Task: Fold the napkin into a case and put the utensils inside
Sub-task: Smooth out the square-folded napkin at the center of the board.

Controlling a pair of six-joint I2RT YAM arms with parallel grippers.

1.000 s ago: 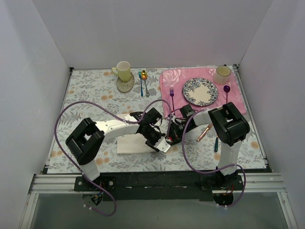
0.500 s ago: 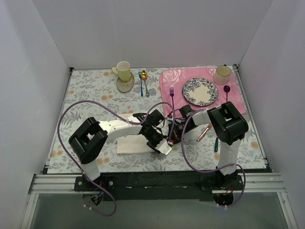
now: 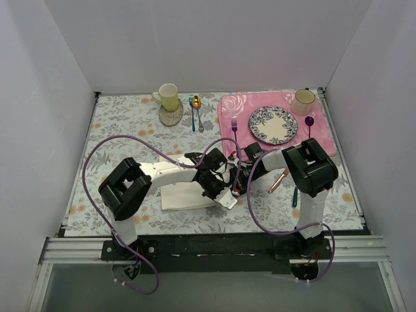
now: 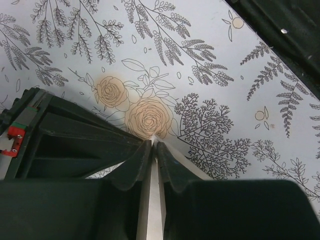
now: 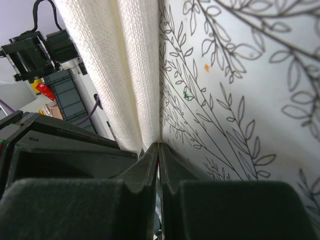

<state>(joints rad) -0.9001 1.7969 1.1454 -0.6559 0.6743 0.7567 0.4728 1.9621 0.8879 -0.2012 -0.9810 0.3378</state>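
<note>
The cream-white napkin [image 3: 183,197] lies folded on the floral tablecloth in front of the arms. My left gripper [image 3: 224,195] is shut on its right edge; a thin cream layer [image 4: 150,200] runs between the fingers in the left wrist view. My right gripper [image 3: 234,184] is shut on the napkin's edge too, with the cloth [image 5: 125,60] rising from its tips [image 5: 158,146]. The copper knife [image 3: 278,181] lies right of the grippers. A teal-green spoon handle [image 3: 294,195] shows beside the right arm; its bowl is hidden.
A pink rose placemat [image 3: 325,140] at the back right holds a patterned plate [image 3: 272,125], a purple fork [image 3: 234,133], a purple spoon [image 3: 309,123] and a cup [image 3: 303,101]. A yellow mug [image 3: 168,96] on a coaster and a blue-handled spoon [image 3: 192,114] stand at the back.
My left arm has shifted right, and its gripper with the napkin's edge has moved slightly right and toward the near edge. The right gripper has stayed put.
</note>
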